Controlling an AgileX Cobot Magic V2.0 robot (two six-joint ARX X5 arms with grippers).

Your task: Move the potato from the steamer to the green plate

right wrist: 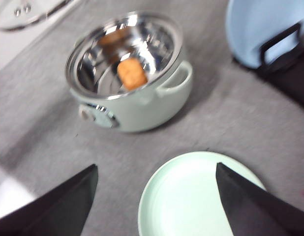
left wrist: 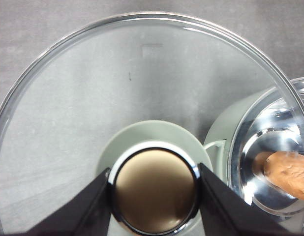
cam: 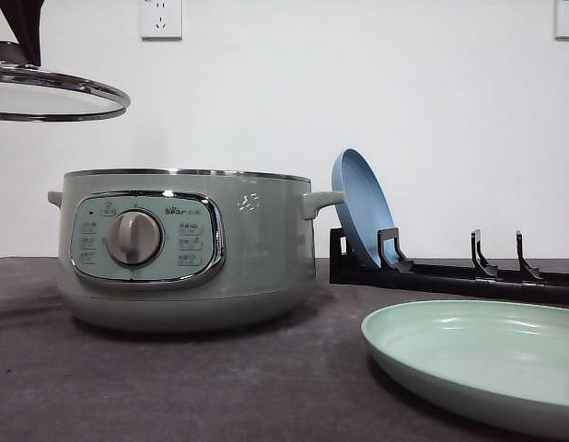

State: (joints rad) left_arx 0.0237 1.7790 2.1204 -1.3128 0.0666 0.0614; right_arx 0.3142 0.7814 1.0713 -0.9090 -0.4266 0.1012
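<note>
nearest the front camera, the green plate (cam: 478,364) is seen just beside the steamer (cam: 183,249), whose glass lid (cam: 54,92) is held clamped by the knob in the left gripper (left wrist: 154,189), up and off to the steamer's side. the potato (right wrist: 132,73) lies inside the steamer, well apart from the wide-spread right gripper (right wrist: 154,196) above the plate; a straight descent with fingers astride it is judged best.
</note>
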